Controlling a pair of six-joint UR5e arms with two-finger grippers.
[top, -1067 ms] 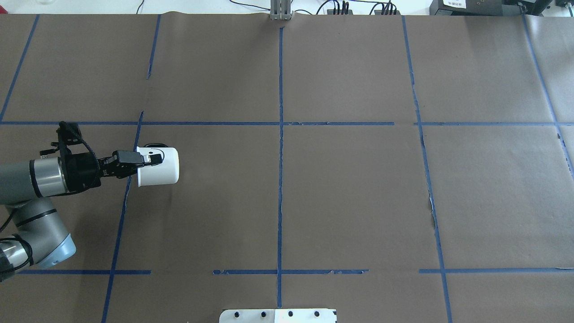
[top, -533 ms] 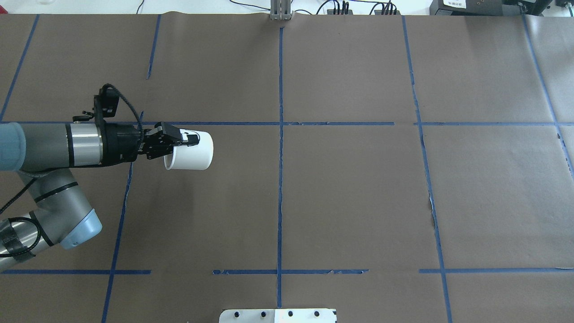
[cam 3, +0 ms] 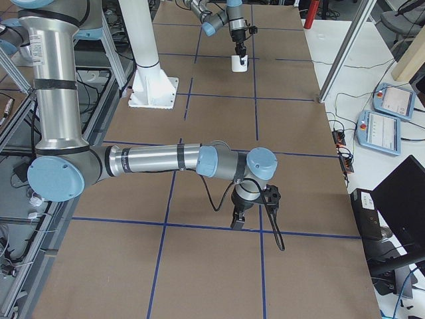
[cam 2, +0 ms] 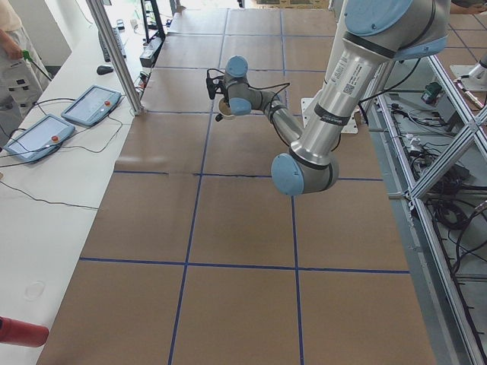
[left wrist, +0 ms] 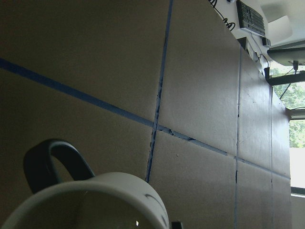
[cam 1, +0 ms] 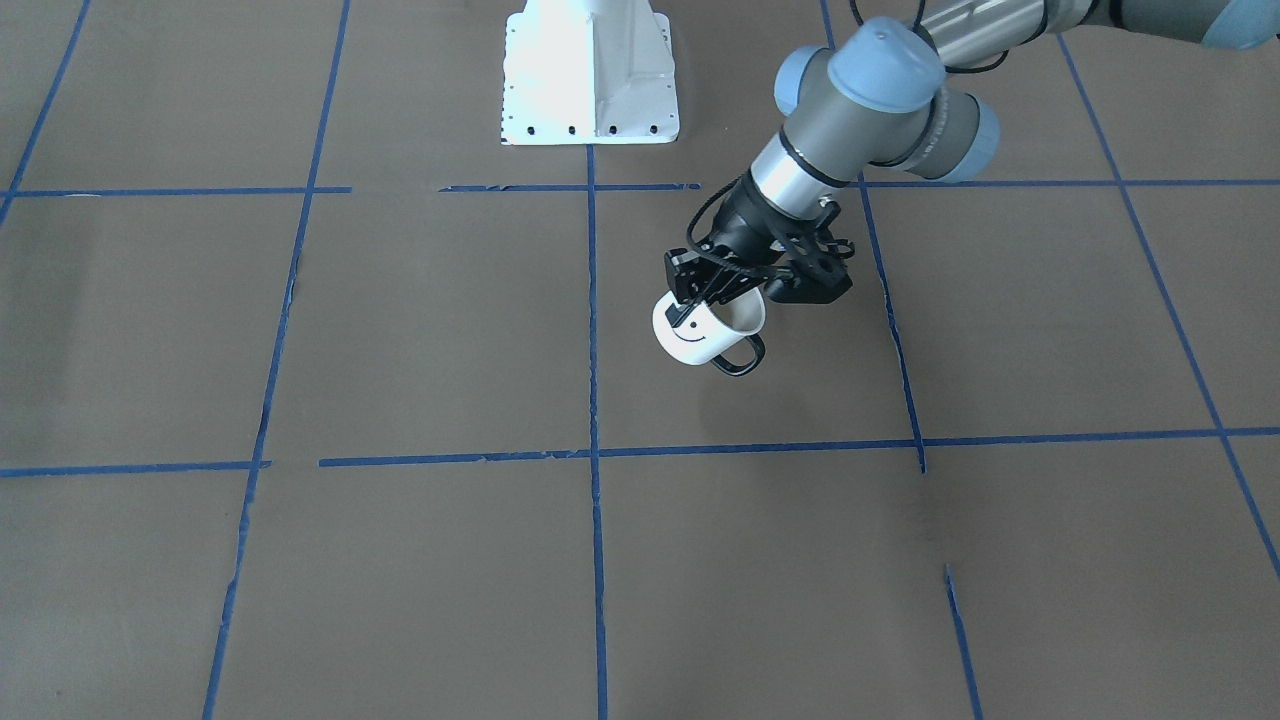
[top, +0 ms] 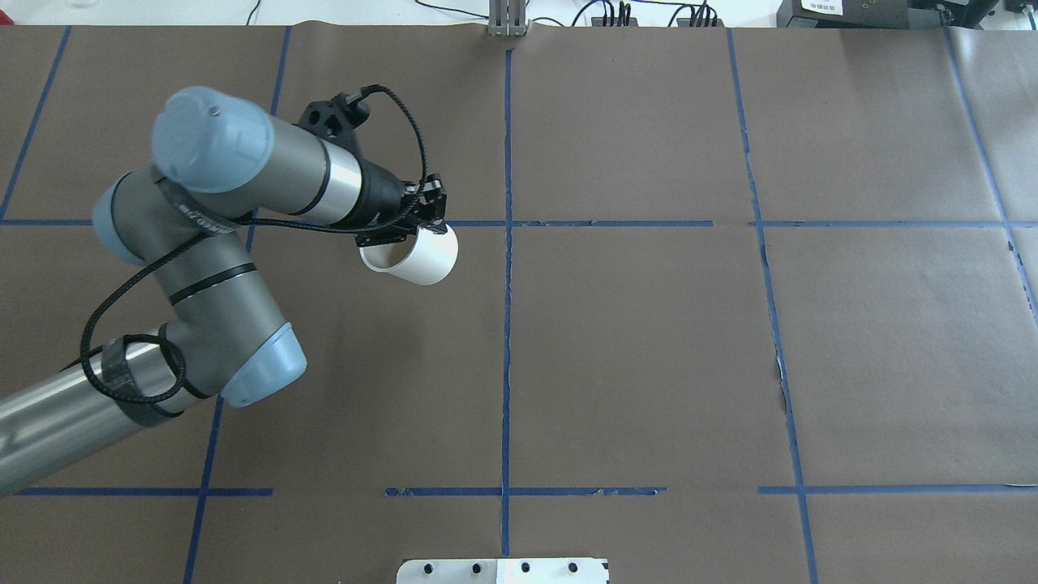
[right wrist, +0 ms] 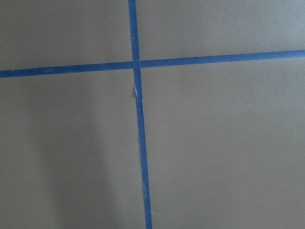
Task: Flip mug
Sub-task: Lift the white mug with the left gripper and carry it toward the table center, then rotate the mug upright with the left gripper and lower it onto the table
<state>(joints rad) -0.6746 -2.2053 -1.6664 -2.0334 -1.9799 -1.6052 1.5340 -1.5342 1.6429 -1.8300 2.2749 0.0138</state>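
The white mug (cam 1: 700, 336) with a black smiley face and a dark loop handle (cam 1: 738, 357) hangs tilted above the table, left of the centre tape line. My left gripper (cam 1: 702, 291) is shut on its rim. In the overhead view the mug (top: 415, 258) lies nearly on its side, with its mouth turned toward the arm, under the left gripper (top: 427, 216). The left wrist view shows the rim (left wrist: 95, 198) and the handle (left wrist: 50, 160) close up. My right gripper (cam 3: 239, 216) shows only in the exterior right view, low over the table; I cannot tell whether it is open.
Brown paper with a grid of blue tape lines (top: 507, 324) covers the table. The white robot base plate (cam 1: 590, 70) stands at the robot's edge. Control tablets (cam 2: 53, 125) lie on the white bench beyond the far edge.
My left arm has carried the mug to the right and farther from the robot, and higher. The wrist has turned, so the mug now points down and to the right.
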